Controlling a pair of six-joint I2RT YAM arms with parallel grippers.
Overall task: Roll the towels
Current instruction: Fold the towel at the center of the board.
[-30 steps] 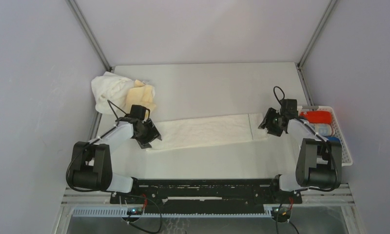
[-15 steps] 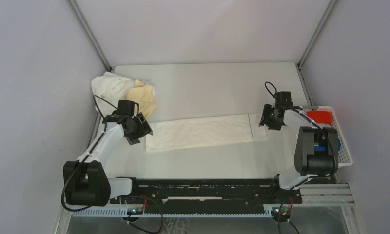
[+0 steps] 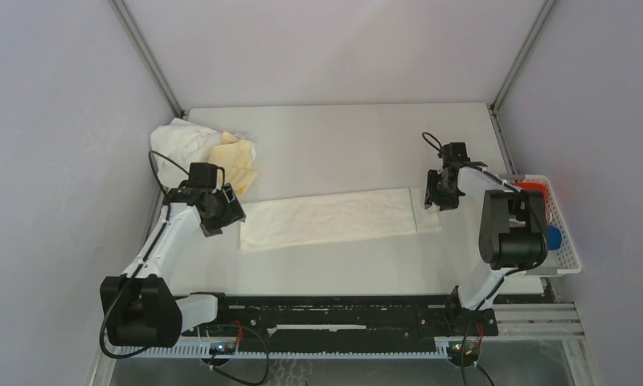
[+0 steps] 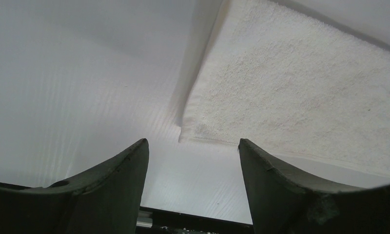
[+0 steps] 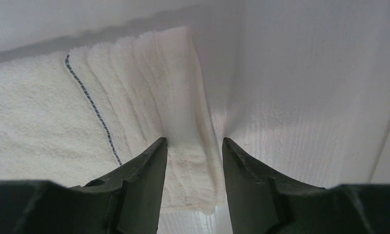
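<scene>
A long cream-white towel (image 3: 334, 217) lies flat as a strip across the table's middle. My left gripper (image 3: 215, 212) is open and empty, just left of the strip's left end. In the left wrist view the gripper (image 4: 193, 146) faces the towel's corner (image 4: 300, 87). My right gripper (image 3: 437, 193) is over the strip's right end. In the right wrist view it (image 5: 194, 144) is open, and its jaws straddle the ribbed hem of the towel (image 5: 47, 112). A crumpled white towel (image 3: 180, 145) and a pale yellow-orange towel (image 3: 235, 161) lie at the back left.
A white slatted basket (image 3: 566, 251) stands at the right edge, holding a red object (image 3: 532, 188) and a blue one (image 3: 553, 236). Grey walls close in on both sides. The black rail with the arm bases (image 3: 334, 314) runs along the near edge.
My left gripper has drawn back leftwards off the strip's left end. My right gripper has stayed over the strip's right end.
</scene>
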